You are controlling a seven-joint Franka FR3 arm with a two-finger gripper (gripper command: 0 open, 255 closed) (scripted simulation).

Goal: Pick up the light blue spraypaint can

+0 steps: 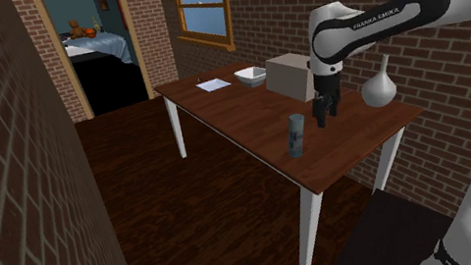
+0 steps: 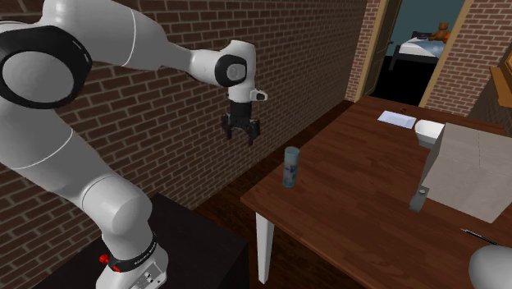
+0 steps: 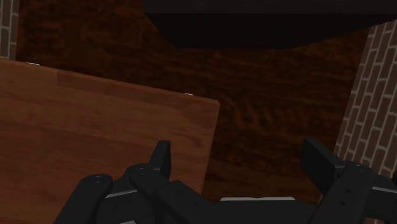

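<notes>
Spraypaint can stands upright; wrist view: end effector fingers spread.

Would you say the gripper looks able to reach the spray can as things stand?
Probably yes: the open gripper hangs above and beside the spray can, with nothing standing between them.

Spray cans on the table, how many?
1. The blue-grey spray can stands upright near the table's long edge, apart from the grey box. The box could hide another.
</notes>
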